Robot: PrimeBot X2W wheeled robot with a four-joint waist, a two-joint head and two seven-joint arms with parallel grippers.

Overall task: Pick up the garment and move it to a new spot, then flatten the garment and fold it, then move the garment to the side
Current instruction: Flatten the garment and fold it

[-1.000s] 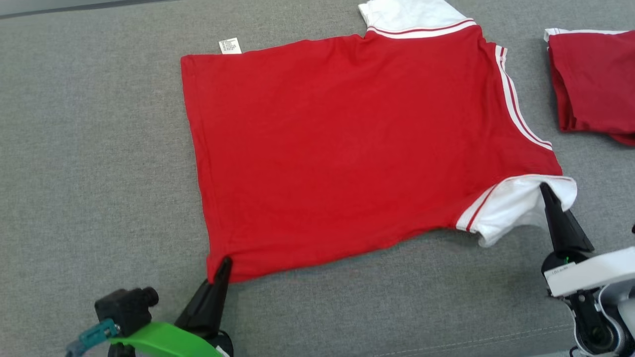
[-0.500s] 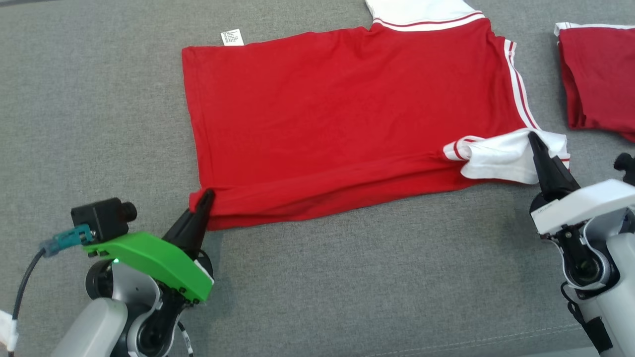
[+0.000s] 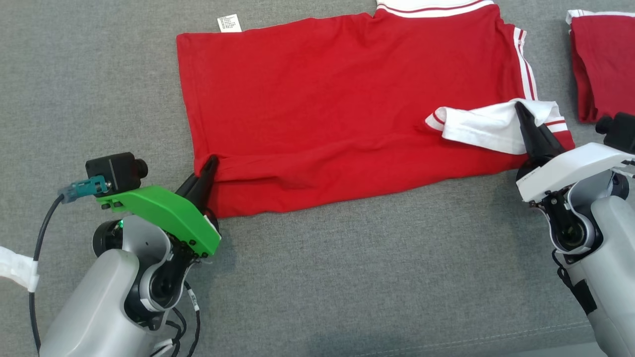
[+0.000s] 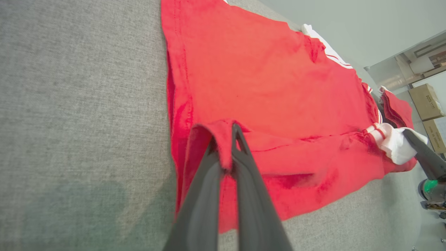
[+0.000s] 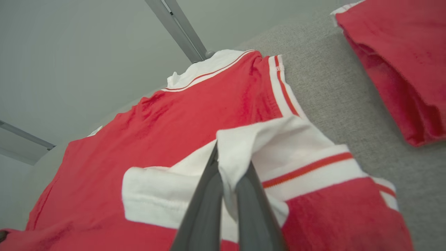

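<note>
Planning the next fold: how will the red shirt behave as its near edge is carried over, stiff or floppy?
Probably floppy: the red shirt sags between the left gripper and right gripper. Likely light: two fingertip pinches lift its edge. May crease; wrinkles show along the fold.

The left gripper (image 3: 210, 163) is held at the near left corner of the garment (image 3: 322, 99), its two dark fingers pressed together on a pinch of red hem. The right gripper (image 3: 520, 106) is clamped in the same way on the white sleeve at the garment's near right corner. Both are pointed away from the robot. The left forearm (image 3: 94, 307) and right forearm (image 3: 615, 248) are angled up towards the garment's near edge.
</note>
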